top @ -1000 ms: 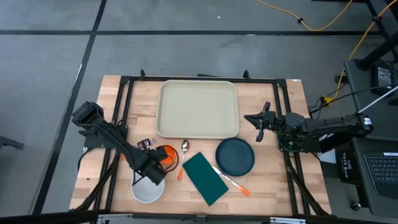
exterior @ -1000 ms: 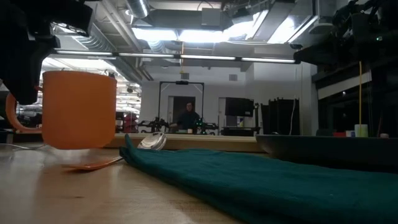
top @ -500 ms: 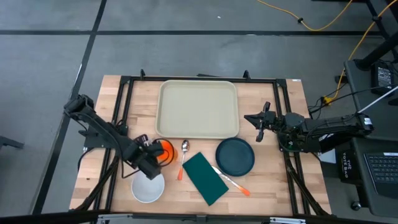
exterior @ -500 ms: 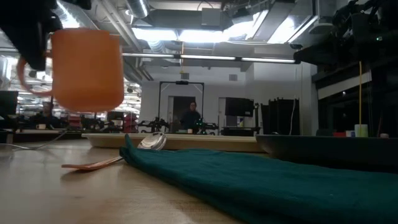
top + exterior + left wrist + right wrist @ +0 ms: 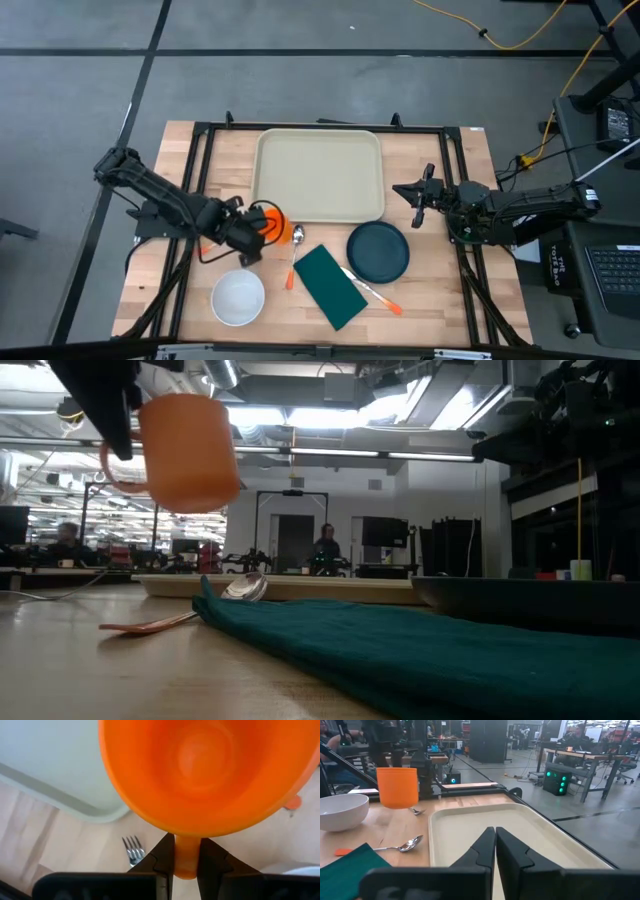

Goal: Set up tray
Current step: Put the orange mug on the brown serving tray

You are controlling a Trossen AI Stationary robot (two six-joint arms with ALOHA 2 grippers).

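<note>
Left of centre in the overhead frame, the left hand (image 5: 246, 237), clamped on the orange cup's (image 5: 268, 222) handle, has lifted it off the counter (image 5: 430, 300) toward the tray (image 5: 320, 176), likely its first item. The tray lies upper-centre, long axis left-right. The right hand (image 5: 413, 192) waits shut, right of the tray.

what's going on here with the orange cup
The left gripper is shut on the orange cup by its handle, holding it in the air near the tray's front left corner. The tray has nothing on it yet. The white bowl, spoon, green napkin and dark plate lie on the table. The right gripper waits shut beside the tray.
</note>
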